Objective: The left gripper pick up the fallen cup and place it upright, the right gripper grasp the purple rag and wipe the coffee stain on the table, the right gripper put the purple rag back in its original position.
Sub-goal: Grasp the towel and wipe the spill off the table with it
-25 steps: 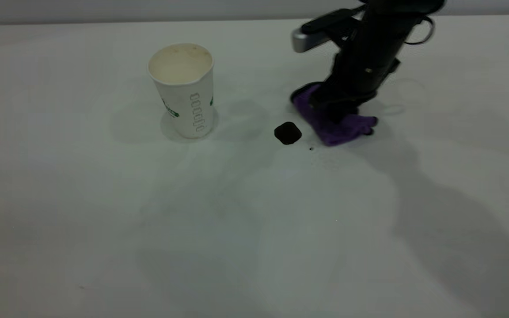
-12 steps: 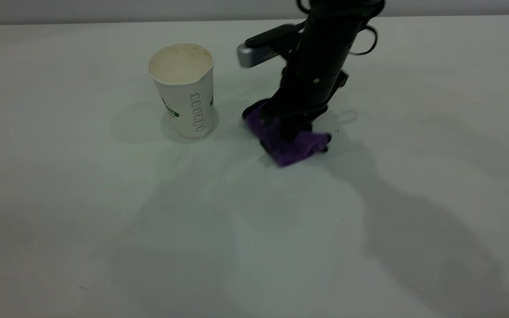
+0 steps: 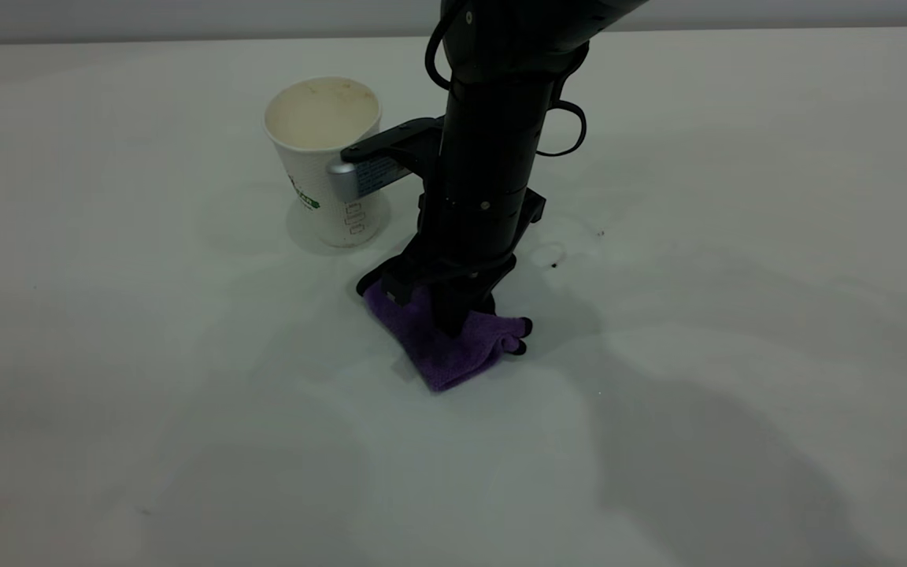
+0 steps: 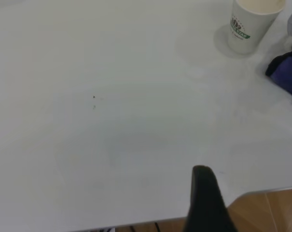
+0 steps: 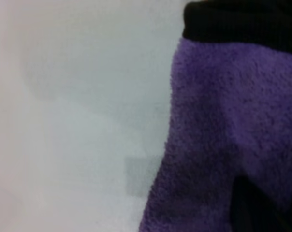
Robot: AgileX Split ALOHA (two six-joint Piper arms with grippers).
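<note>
The white cup (image 3: 327, 157) with the green band stands upright at the back left of the table (image 3: 146, 354); it also shows in the left wrist view (image 4: 250, 24). My right gripper (image 3: 453, 323) points straight down in front of and to the right of the cup, shut on the purple rag (image 3: 442, 346) and pressing it on the table. The rag fills the right half of the right wrist view (image 5: 223, 121), and a corner of it shows in the left wrist view (image 4: 287, 72). The coffee stain is not visible. My left gripper is outside the exterior view; one black finger (image 4: 204, 193) shows over the table's edge.
A faint ring mark (image 3: 552, 253) and a tiny dark speck (image 3: 553, 265) lie to the right of the right arm. The left wrist view shows the table's edge with wooden floor (image 4: 271, 212) beyond it.
My right gripper has dragged the purple rag left and toward the front, across the spot where the dark stain lay. The stain no longer shows. The cup has not moved.
</note>
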